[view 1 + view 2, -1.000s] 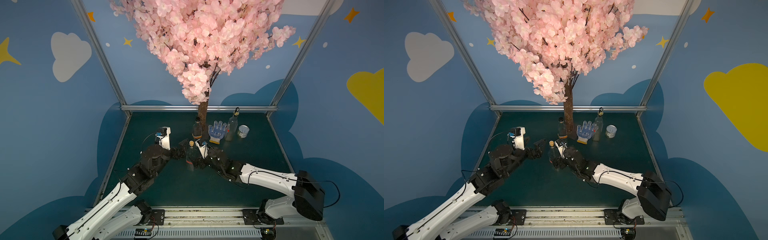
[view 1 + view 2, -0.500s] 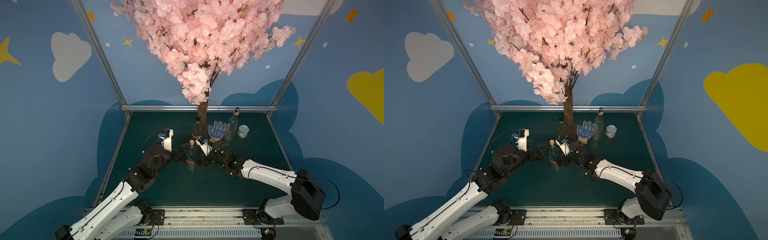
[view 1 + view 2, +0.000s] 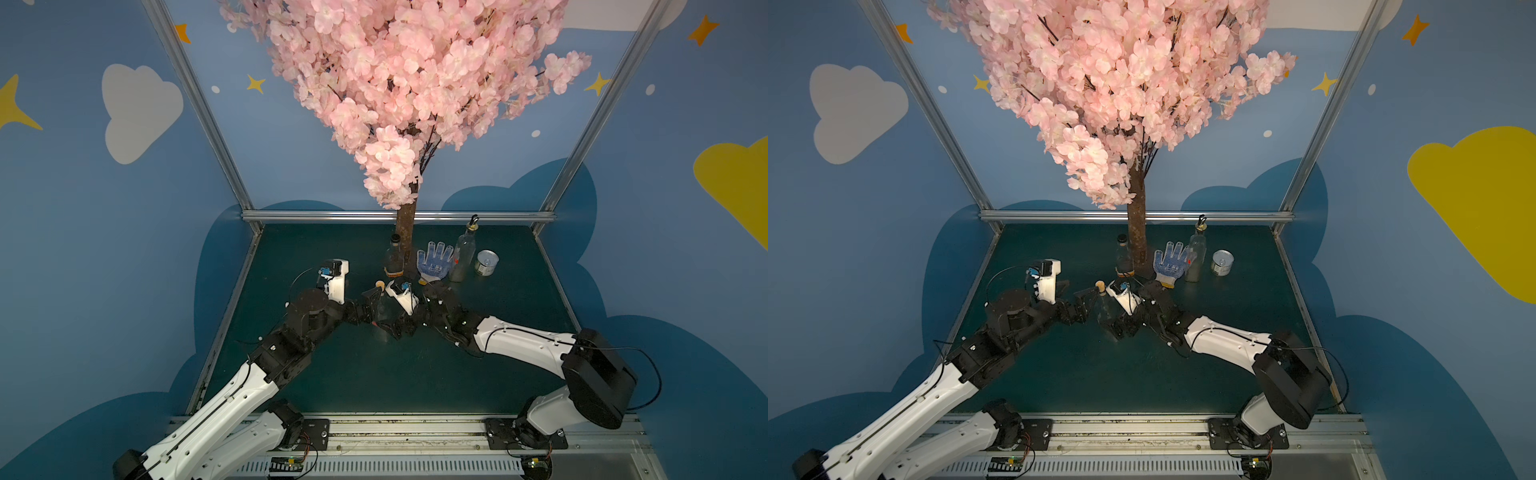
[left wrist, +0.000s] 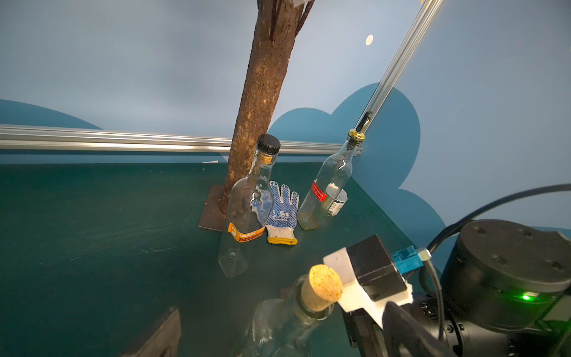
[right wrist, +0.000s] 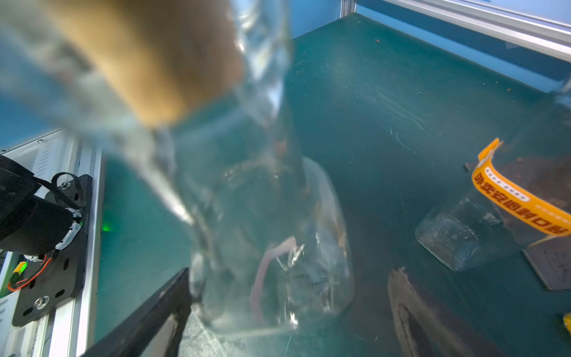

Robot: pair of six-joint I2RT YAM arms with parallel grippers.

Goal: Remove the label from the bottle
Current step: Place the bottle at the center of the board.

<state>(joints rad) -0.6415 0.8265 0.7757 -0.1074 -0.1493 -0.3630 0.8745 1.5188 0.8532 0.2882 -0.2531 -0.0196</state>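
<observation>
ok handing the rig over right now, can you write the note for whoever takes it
Corked bottle: standing mid-table, between both claws.
Left claw: open, fingers either side of its neck.
Right claw: open, straddling its body; no grip evident.
Done: both claws positioned at the bottle.
To do: clamp it and peel the label. A pale strip, blurred, shows low on the glass, likely that label.
</observation>
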